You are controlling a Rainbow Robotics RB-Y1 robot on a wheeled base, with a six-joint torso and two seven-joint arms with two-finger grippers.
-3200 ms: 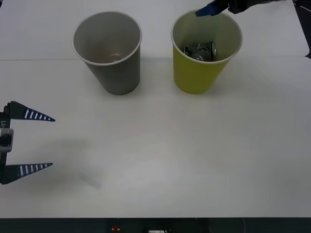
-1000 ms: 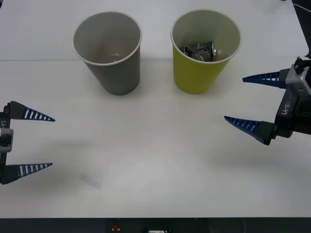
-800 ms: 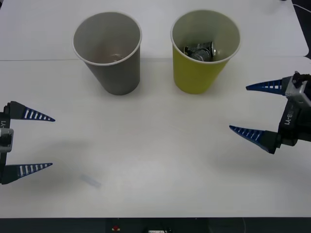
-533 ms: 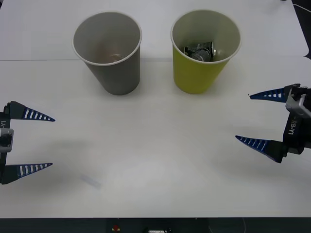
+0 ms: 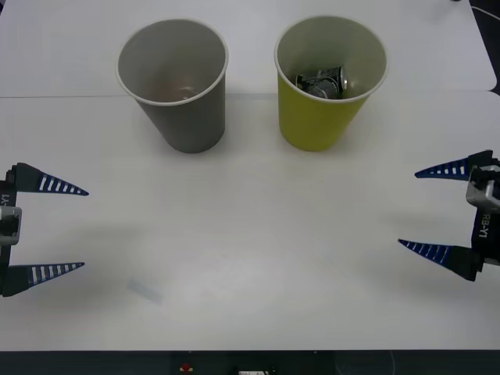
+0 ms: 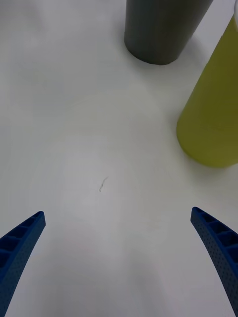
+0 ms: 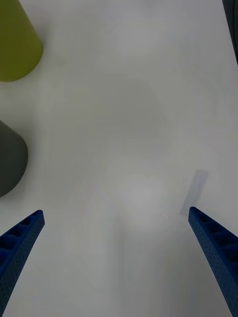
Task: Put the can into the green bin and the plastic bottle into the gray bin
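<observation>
Can [image 5: 320, 82] lying inside green bin [image 5: 324, 117]; first half judged done. Nearer than green bin: left gripper [image 5: 58, 228] and right gripper [image 5: 433, 211], both spread wide, empty. Gray bin [image 5: 181, 117] beside green bin, contents unclear. Next: right gripper draws back to the right, empty.

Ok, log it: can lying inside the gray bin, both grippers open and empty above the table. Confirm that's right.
Not quite. The can lies inside the green bin, not the gray bin; the front view shows it. The rest stands: left gripper and right gripper are open and empty above the table.
</observation>
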